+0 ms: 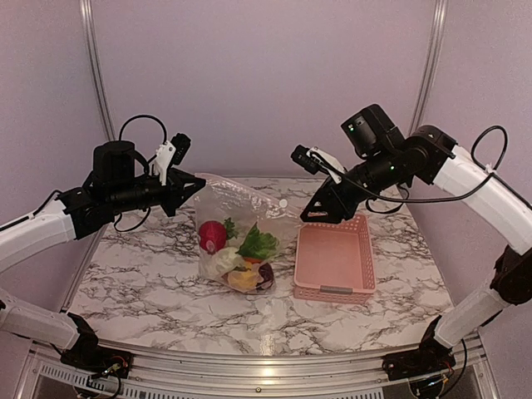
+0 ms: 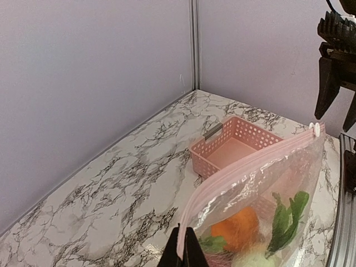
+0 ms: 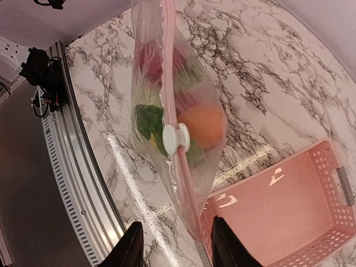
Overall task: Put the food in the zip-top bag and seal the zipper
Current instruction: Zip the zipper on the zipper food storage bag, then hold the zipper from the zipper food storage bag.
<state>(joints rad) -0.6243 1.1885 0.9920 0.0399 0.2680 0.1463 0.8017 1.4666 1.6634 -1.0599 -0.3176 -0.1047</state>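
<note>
The zip-top bag (image 1: 237, 208) hangs above the table with the food in it: a red ball (image 1: 211, 235), a green leafy piece (image 1: 259, 243), a white piece (image 1: 221, 261), a yellow piece (image 1: 243, 279) and a dark piece (image 1: 266, 274). My left gripper (image 1: 191, 186) is shut on the left end of the pink zipper strip (image 2: 250, 161), as the left wrist view shows (image 2: 187, 250). A white slider (image 3: 176, 139) sits on the strip near its right end. My right gripper (image 3: 177, 222) is open, with the bag's right corner (image 3: 194, 225) reaching between its fingers, untouched.
The empty pink slotted basket (image 1: 332, 291) stands right of the bag, below my right gripper; it also shows in the left wrist view (image 2: 208, 164) and the right wrist view (image 3: 289, 217). Purple walls close the back and sides. A metal rail (image 3: 78, 183) runs along the table's near edge.
</note>
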